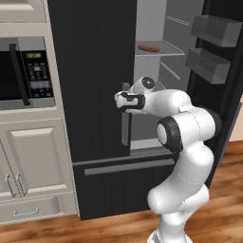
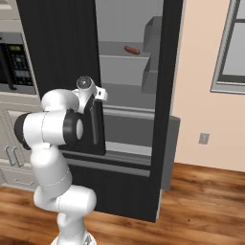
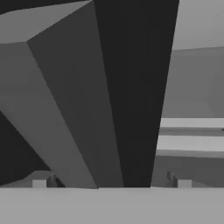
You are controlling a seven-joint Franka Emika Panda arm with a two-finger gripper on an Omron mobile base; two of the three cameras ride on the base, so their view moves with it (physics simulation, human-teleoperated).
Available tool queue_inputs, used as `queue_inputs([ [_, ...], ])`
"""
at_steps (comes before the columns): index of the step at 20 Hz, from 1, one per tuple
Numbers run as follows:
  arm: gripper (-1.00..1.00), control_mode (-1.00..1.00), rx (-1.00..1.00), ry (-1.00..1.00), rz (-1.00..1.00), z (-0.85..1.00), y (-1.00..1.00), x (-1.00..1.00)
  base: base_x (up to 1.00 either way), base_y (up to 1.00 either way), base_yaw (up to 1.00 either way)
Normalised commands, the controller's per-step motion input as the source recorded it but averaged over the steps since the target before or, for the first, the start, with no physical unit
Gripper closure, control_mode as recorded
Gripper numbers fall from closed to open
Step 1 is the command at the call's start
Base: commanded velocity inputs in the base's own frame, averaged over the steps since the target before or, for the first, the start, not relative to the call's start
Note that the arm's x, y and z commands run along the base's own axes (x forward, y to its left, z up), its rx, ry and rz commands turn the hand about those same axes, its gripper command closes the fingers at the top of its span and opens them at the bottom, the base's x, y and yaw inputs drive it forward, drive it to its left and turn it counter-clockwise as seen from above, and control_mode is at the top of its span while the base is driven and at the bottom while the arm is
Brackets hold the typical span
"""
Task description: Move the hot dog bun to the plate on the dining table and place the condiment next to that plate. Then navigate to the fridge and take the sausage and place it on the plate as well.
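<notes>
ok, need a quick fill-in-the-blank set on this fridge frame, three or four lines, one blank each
1. The sausage lies on a ____ inside the fridge.
2. The fridge's right door stands ____.
3. The gripper has its jaws ____, holding nothing.
4. Left of the fridge, a ____ is built into the cabinets.

Missing words: shelf; open; open; microwave

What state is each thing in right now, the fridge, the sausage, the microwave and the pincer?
fridge: right door swung open, left door shut
sausage: lying on an upper fridge shelf, untouched
microwave: door shut
pincer: open, holding nothing, close to the shut door's handle
</notes>
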Motion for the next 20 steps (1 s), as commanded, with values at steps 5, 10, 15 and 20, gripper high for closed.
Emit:
queue_inputs([
  [5,1.0,-1.0,0.0,0.0,0.03,-0.24,0.09,0.47,0.0,0.0,0.0],
  [10,1.0,-1.0,0.0,0.0,0.06,-0.18,0.29,0.13,0.0,0.0,0.0],
  [15,1.0,-1.0,0.0,0.0,0.04,-0.05,0.59,-0.25,0.0,0.0,0.0],
  [20,1.0,-1.0,0.0,0.0,0.02,0.0,0.73,-0.6,0.0,0.0,0.0],
])
